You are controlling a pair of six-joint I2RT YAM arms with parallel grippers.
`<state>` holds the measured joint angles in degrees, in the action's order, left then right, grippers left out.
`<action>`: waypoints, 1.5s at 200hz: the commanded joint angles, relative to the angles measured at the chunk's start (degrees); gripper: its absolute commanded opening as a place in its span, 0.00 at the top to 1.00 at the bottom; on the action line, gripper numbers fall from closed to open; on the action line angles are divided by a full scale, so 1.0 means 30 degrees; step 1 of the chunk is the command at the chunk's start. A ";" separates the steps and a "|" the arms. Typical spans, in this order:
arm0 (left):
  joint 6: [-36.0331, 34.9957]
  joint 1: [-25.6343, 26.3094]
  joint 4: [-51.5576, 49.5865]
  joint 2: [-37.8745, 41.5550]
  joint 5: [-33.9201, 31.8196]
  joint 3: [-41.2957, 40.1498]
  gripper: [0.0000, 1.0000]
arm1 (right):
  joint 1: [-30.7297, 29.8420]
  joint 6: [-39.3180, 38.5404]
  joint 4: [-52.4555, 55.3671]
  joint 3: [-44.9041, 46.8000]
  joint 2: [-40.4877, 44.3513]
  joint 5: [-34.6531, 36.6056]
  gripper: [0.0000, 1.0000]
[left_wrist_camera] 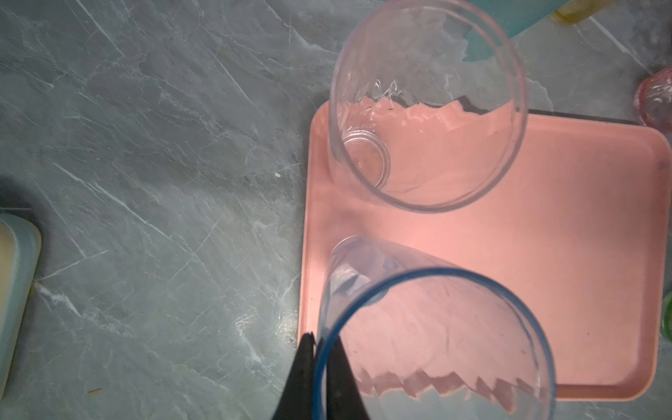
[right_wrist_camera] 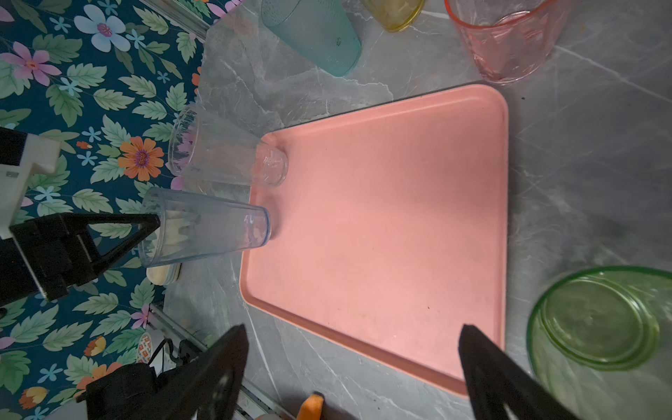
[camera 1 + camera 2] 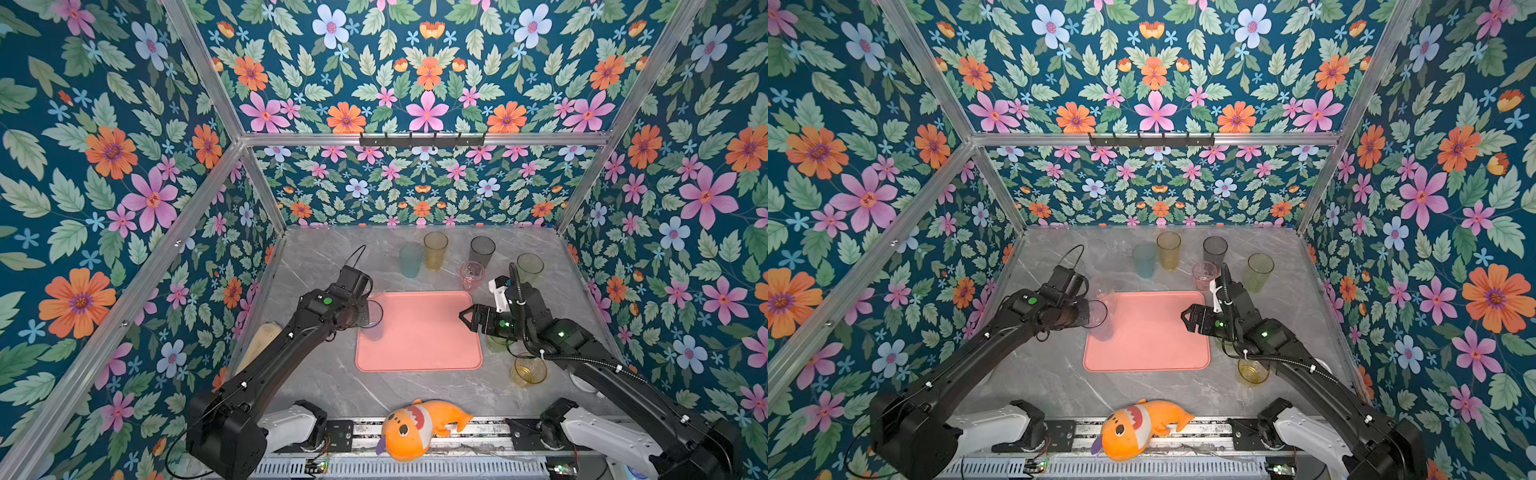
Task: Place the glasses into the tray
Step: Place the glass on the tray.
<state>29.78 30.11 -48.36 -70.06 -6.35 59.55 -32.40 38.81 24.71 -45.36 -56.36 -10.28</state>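
The salmon-pink tray (image 3: 419,332) (image 3: 1150,332) lies mid-table. My left gripper (image 3: 365,313) (image 1: 322,340) is shut on the rim of a blue-grey tumbler (image 3: 372,320) (image 1: 418,327) (image 2: 207,232), one finger inside and one outside. The tumbler is upright, with its base just inside the tray's left edge. A clear tumbler (image 3: 1102,289) (image 1: 425,109) stands in the tray's far-left corner beside it. My right gripper (image 3: 467,318) (image 2: 352,329) is open and empty above the tray's right edge. On the table behind the tray stand teal (image 3: 410,259), amber (image 3: 435,249), smoke-grey (image 3: 482,251), pink (image 3: 472,274) and green (image 3: 530,268) glasses.
A short yellow glass (image 3: 528,370) and a short green glass (image 2: 600,327) sit right of the tray, near my right arm. A beige oblong dish (image 3: 259,340) lies at the left wall under my left arm. An orange plush fish (image 3: 415,428) rests at the front edge.
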 commanded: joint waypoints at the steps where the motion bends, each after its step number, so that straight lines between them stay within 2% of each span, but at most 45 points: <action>1: 0.0082 0.0099 0.0416 -0.0240 -0.0479 0.0160 1.00 | -0.0002 -0.0063 0.0304 -0.0194 0.0152 0.0190 0.08; 135: 0.0104 0.0189 0.0504 -0.1343 -0.0701 0.0131 0.99 | -0.0010 -0.0105 0.0318 0.0030 0.0285 0.0286 0.08; 174: 0.0115 0.0189 0.0518 -0.1431 -0.0726 0.0015 0.95 | -0.0002 -0.0074 0.0209 0.0093 0.0300 0.0227 0.08; 208: 0.0122 0.0189 0.0548 -0.1431 -0.0737 -0.0125 0.85 | -0.0010 -0.0074 0.0208 0.0138 0.0328 0.0205 0.08; 300: 0.0092 0.0189 0.0157 -0.1285 -0.1018 0.0462 0.73 | -0.0010 -0.0016 0.0348 0.0305 0.0702 0.0264 0.08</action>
<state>29.98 30.68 -46.87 -74.22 -8.34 60.14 -32.40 38.79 25.93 -44.58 -54.54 -10.04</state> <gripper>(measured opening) 0.270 0.918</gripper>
